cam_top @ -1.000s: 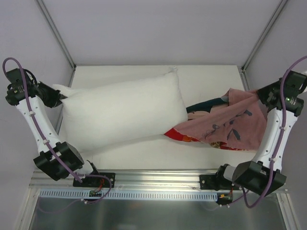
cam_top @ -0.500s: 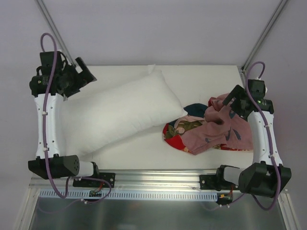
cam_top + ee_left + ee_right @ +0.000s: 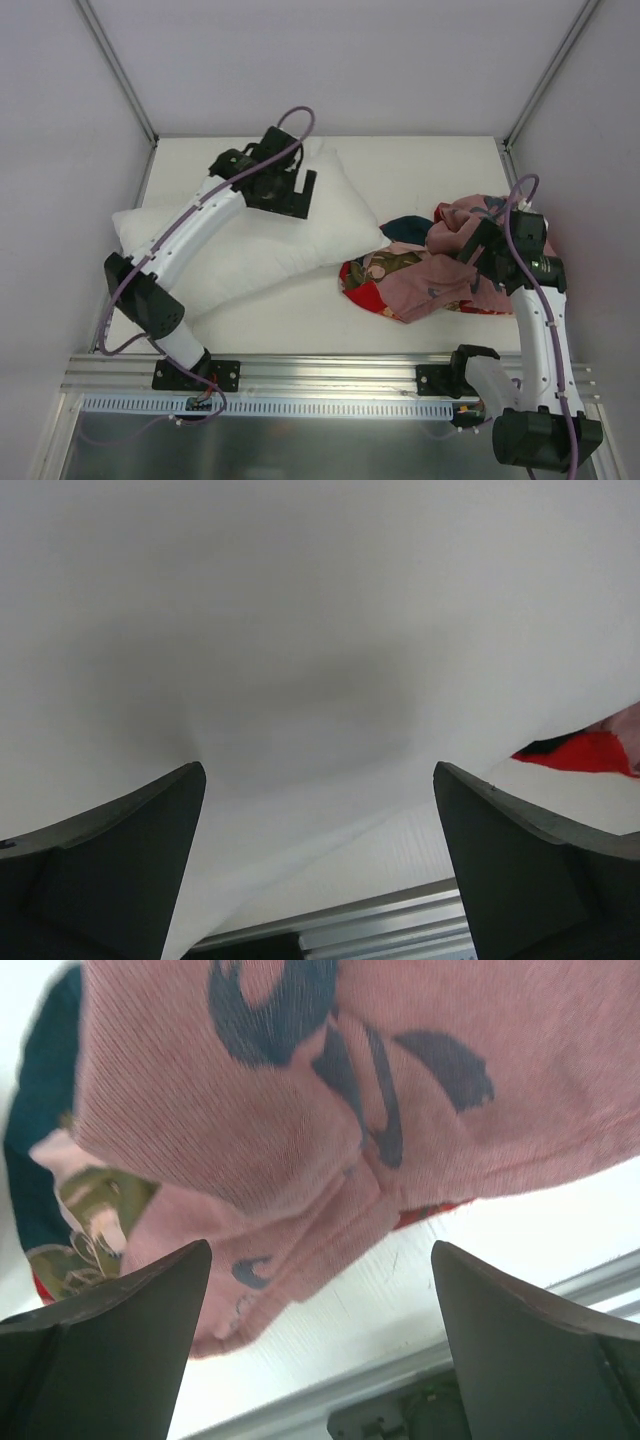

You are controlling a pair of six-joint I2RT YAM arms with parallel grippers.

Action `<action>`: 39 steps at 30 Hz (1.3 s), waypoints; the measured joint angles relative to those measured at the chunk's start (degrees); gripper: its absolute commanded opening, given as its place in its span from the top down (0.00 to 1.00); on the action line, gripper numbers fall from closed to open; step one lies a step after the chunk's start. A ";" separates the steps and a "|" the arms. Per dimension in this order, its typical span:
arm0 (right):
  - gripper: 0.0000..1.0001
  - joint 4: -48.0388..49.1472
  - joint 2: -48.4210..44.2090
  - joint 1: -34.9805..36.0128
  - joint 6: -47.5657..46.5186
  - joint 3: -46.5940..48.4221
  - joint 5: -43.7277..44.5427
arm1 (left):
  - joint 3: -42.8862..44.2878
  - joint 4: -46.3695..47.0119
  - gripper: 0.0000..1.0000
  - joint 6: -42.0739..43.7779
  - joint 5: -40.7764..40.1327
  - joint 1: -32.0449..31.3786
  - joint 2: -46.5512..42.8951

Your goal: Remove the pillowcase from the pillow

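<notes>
The left gripper (image 3: 292, 195) hangs over the far half of the pillow (image 3: 240, 255). Its jaws are spread wide and hold nothing; the left wrist view shows plain white cushion between the two fingers (image 3: 110, 870), with a strip of table and the metal rail below. The pillow is bare. Its long axis runs on a slant from the near left of the table (image 3: 430, 165) to the far middle. Its left end reaches the table's left edge, and its right corner points at the pillowcase (image 3: 430, 285).

The pillowcase lies fully off, as a crumpled heap on the right half of the table, pink side mostly up with red and dark-blue folds showing at its left. Its red left edge sits just beside the pillow's near right corner. From above I cannot tell whether the two touch.

The right gripper (image 3: 470, 255) is directly above this heap and is much the nearer arm to it. Its jaws are also wide apart with nothing gripped, and the wrist view shows pink cloth with blue strokes below the fingers (image 3: 100, 1350).

I judge the task done. If the cloth needs more clearance, the right arm should take it. There is little room to the right, because the heap is already close to that edge. The far right corner behind the heap is bare, and so is the strip along the near edge.
</notes>
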 measured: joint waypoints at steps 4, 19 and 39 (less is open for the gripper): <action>0.04 -1.16 -1.79 1.09 0.26 -4.04 -1.46 | -0.79 -0.04 0.40 0.50 -2.19 -4.48 7.56; 0.04 -1.62 -4.90 2.32 0.61 -5.11 -3.13 | 1.05 2.29 1.00 -4.04 -2.93 12.13 15.52; 0.04 -2.03 6.47 11.72 -1.77 15.45 0.66 | 1.79 1.16 0.01 -4.52 3.61 20.96 -1.16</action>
